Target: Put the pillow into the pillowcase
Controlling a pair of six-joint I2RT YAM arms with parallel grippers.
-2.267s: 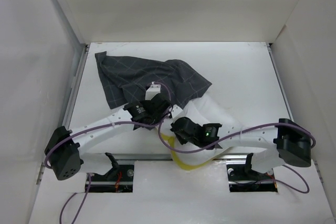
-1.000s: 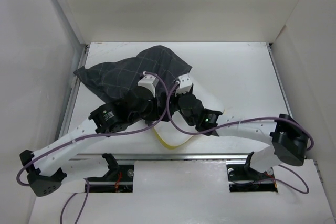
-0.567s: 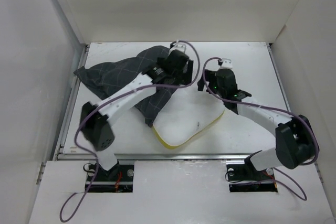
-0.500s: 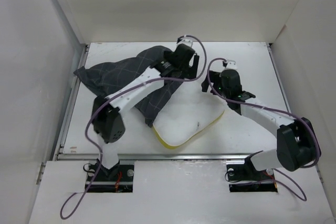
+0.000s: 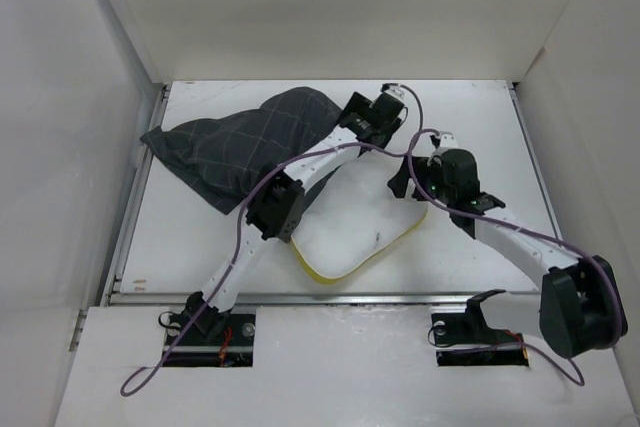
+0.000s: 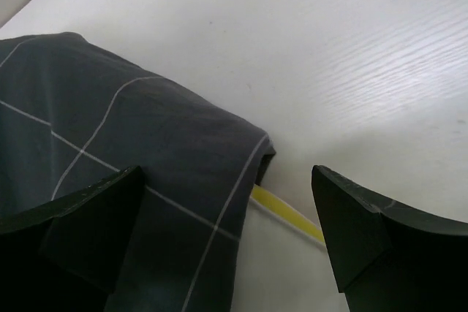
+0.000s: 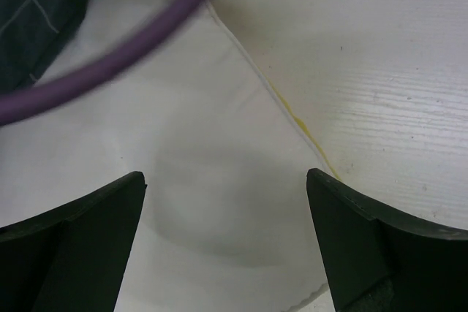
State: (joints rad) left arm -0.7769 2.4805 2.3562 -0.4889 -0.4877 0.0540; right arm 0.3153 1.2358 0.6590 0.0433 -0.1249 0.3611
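Note:
The dark grey checked pillowcase (image 5: 235, 142) lies bunched at the back left of the table, and its right edge covers the far part of the white pillow (image 5: 350, 232). The pillow's yellow band (image 5: 335, 272) shows along the near side. My left gripper (image 5: 364, 125) hangs open over the pillowcase's far right corner (image 6: 146, 151), where a strip of yellow band (image 6: 289, 213) peeks out. My right gripper (image 5: 405, 179) is open above the pillow's right part (image 7: 190, 173), holding nothing.
White walls close the table (image 5: 470, 117) in at the back and on both sides. A metal rail (image 5: 330, 297) runs along the near edge. My left arm's elbow (image 5: 276, 210) sits over the pillowcase's near edge. A purple cable (image 7: 117, 71) crosses the right wrist view.
My right arm has lifted off the seam between pillow and pillowcase. The left gripper swung to the back and right, and the right gripper went right. Pillow and pillowcase have lain still over the last half second.

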